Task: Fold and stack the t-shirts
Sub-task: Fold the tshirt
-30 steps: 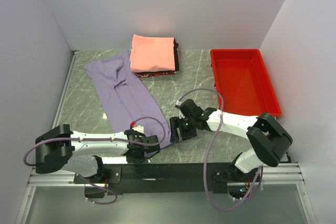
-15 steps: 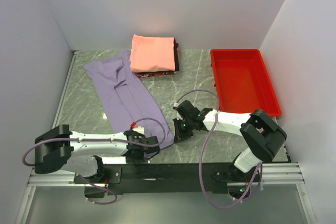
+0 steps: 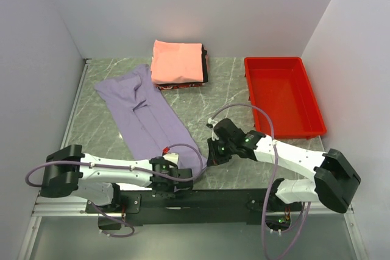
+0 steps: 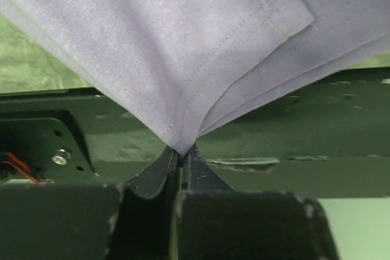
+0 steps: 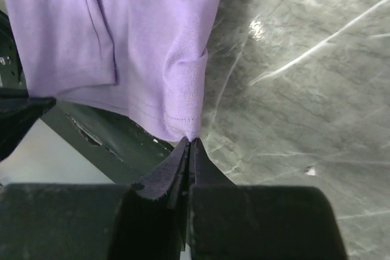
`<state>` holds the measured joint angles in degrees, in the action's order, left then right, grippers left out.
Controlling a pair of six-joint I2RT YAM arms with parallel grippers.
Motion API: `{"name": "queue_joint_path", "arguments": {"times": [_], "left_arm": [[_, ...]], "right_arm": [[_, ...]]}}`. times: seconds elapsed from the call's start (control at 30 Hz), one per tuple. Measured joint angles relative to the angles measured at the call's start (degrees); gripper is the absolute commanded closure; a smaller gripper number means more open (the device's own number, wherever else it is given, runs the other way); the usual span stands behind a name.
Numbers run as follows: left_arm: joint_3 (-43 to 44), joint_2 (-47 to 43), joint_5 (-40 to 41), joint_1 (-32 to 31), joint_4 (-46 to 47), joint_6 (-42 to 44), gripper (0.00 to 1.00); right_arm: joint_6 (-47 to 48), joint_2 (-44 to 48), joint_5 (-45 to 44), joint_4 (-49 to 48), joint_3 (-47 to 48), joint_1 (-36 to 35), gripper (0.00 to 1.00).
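We find the widest passage over the bare table [image 3: 225,92], between the lavender t-shirt [image 3: 146,111] and the red tray [image 3: 248,86], from the near edge to the back wall. The tray fills the right side, close to the right wall. The stack of folded t-shirts [image 3: 178,62] blocks the far middle, just beside the lavender t-shirt's far end. A strip of table runs between that shirt and the left wall. Along the near edge the left arm [image 3: 116,168] and right arm [image 3: 292,156] lie low. The left gripper [image 4: 181,156] and right gripper [image 5: 190,144] each pinch the shirt's near hem, leaving a narrow gap between them.
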<state>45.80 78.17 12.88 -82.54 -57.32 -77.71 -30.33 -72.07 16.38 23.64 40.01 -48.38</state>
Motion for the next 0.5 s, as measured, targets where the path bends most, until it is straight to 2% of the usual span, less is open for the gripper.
{"name": "queue_joint_path", "arguments": {"times": [0.1,0.23,0.5], "left_arm": [[0.7,-1.3,0.1,0.3,0.5,-1.1,0.99],[1.0,-4.3,1.2,4.1,0.3,-2.6,0.99],[2.2,-6.4,6.9,16.3,-0.2,-2.1,0.99]], "right_arm": [[0.1,0.6,-1.0,0.4,0.1,0.0,1.0],[0.7,-1.1,-2.1,1.7,2.2,0.0,1.0],[3.6,-10.0,-5.5,2.9,19.7,1.9,1.0]]}}
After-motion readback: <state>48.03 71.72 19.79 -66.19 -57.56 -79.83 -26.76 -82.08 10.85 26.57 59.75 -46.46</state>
